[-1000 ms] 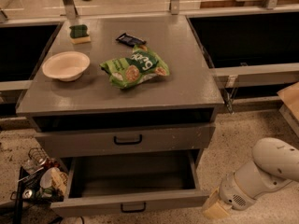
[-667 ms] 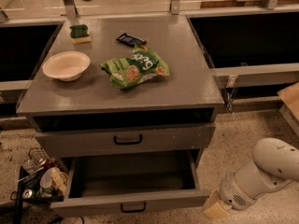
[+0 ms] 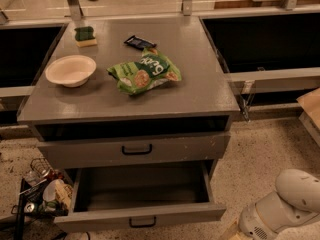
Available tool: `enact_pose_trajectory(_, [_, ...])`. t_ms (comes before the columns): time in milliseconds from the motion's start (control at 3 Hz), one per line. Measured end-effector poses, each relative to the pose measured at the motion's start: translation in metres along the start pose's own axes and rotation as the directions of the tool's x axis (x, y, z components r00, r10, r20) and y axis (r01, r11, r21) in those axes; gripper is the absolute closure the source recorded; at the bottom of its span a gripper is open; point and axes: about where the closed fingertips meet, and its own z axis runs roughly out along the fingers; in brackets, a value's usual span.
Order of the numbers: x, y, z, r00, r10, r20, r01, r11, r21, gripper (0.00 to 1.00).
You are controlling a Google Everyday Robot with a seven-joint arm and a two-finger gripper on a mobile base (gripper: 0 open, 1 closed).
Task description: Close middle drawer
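Note:
The middle drawer (image 3: 100,219) is pulled far out of the grey cabinet at the bottom of the camera view. It is wide, deep and empty, with a low front panel and a small black centre handle (image 3: 142,222). Above it, the taller-fronted grey drawer (image 3: 190,148) with a larger black handle looks pushed in. My white arm (image 3: 292,204) reaches in at the bottom right, to the right of the open drawer's front corner and apart from it. The gripper is partly out of view past the bottom edge.
On the cabinet top (image 3: 200,91) lie a white bowl (image 3: 71,70), a green chip bag (image 3: 145,73), a green-and-yellow sponge (image 3: 85,35) and a dark snack bar (image 3: 140,42). A wire basket of clutter (image 3: 37,191) stands on the floor left of the open drawer.
The white arm sits slightly lower in the frame. The middle drawer stays as far open as before.

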Motion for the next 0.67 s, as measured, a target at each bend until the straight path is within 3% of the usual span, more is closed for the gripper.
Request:
enact_pose_trajectory(333, [0.0319, -0.0094, 0.0223, 0.998, 0.055, -0.029, -0.056, 0.9982, -0.024, 1.0])
enact_pose_trajectory(667, [0.0353, -0.0098, 0.025, 0.998, 0.061, -0.031, -0.062, 0.9977, -0.029, 1.0])
